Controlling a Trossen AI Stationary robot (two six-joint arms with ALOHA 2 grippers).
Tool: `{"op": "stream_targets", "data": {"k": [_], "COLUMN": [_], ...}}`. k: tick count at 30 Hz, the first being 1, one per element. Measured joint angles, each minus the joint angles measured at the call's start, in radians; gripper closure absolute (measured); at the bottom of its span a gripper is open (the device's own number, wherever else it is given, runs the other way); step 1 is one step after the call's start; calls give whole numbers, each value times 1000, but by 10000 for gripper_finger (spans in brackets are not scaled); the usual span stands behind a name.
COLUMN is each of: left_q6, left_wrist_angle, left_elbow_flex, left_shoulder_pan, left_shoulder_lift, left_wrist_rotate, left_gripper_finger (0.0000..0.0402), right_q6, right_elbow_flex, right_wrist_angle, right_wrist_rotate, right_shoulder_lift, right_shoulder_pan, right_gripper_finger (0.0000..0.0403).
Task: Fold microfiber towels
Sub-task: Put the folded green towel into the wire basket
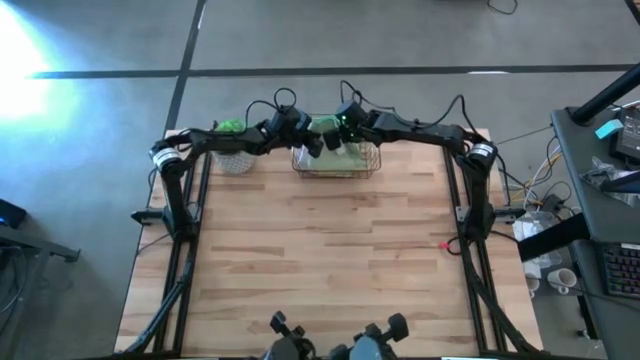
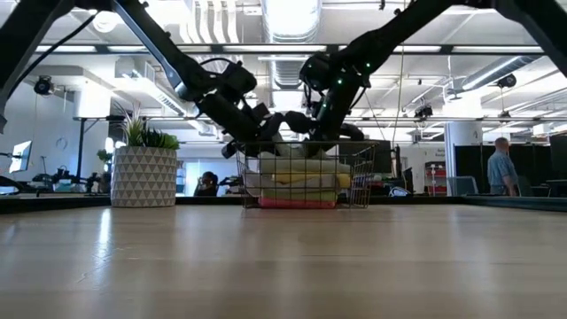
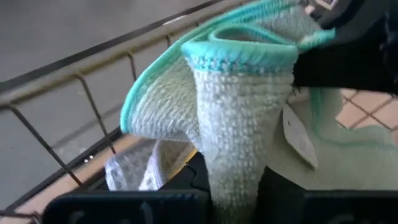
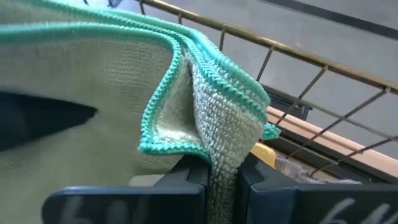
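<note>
A pale sage green towel with a teal hem (image 1: 328,128) lies on top of a pile of towels in the copper wire basket (image 1: 336,166) at the table's far middle. In the low view the basket (image 2: 354,182) holds the stacked towels, with a yellow one (image 2: 306,181) and a pink one (image 2: 301,203) lower down. My left gripper (image 1: 313,143) and my right gripper (image 1: 346,128) both stand over the basket, each shut on the sage towel. The grey and lime towels show only in part. My left gripper (image 3: 233,186) pinches a bunched fold of the sage towel (image 3: 235,137) between its two fingers (image 3: 183,183), below the hemmed edge. It slants down into the basket from the table's left. The rest of the towel lies slack in the basket. My right gripper (image 4: 222,186) pinches a hemmed edge part of the sage towel (image 4: 225,134) between its two fingers (image 4: 186,177), with more than one layer in the hold. It slants down into the basket from the right. The cloth spreads away from it slack over the pile.
A patterned white pot with a green plant (image 1: 232,150) stands left of the basket at the far edge. The basket's wire walls (image 3: 81,93) stand close around both grippers. The wide wooden tabletop (image 1: 320,250) lies on the near side. A person (image 2: 501,168) stands far off in the room.
</note>
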Motion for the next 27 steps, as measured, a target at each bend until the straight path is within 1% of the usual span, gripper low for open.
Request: {"op": "stream_targets", "data": {"k": [6,9,19,22,27], "left_q6": [-1,-1,5,8,59], "left_wrist_angle": [-16,-23,-63,-67,-71], "left_elbow_flex": [26,33,32,32,34], "left_shoulder_pan": [16,16,12,13,14], "left_shoulder_lift": [0,-3,-5,-5,-5], "left_wrist_rotate": [-5,12,15,14,6], "left_gripper_finger": [394,393,391,377,327], "right_q6": [-50,-57,-135,-136,-169], "right_elbow_flex": [1,1,2,12,43], "right_wrist_angle": [0,-8,-8,-17,-23], "right_wrist_rotate": [-32,-63,-70,-67,-53], "right_shoulder_lift": [2,2,2,2,2], "right_shoulder_pan": [-13,-14,-14,-14,-19], "right_gripper_finger": [390,390,387,364,308]}}
